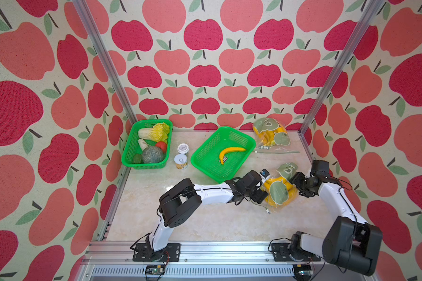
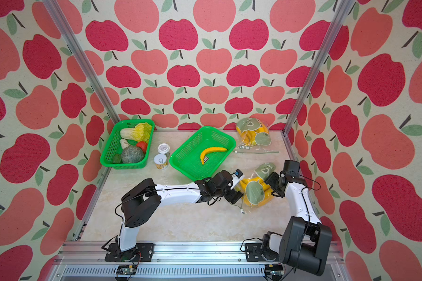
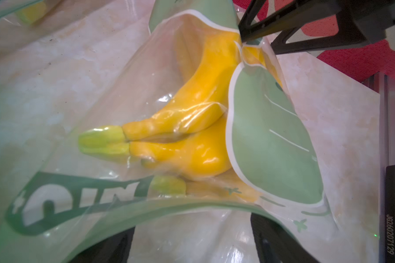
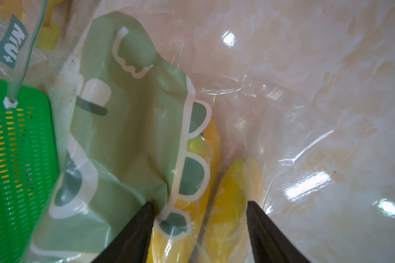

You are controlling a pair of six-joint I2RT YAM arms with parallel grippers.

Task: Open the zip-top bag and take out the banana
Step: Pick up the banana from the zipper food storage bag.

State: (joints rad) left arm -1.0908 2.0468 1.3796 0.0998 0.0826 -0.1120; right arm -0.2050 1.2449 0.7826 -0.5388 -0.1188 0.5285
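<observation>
White "NIU" lettering (image 3: pixel 78 200) on green patch of clear zip-top bag (image 3: pixel 271 141)

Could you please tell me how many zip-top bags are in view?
2: the far bag lies in the back right corner; the near bag lies closer, right of centre.

Left pincer (image 1: pixel 265 186), right pincer (image 1: pixel 292 182) flanking zip-top bag (image 1: pixel 279 194), banana (image 1: pixel 229 151) lying in green basket (image 1: pixel 205 159)

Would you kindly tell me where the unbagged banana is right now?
In both top views the unbagged banana lies in the central green basket mid-table, just right of the two cans.
</observation>
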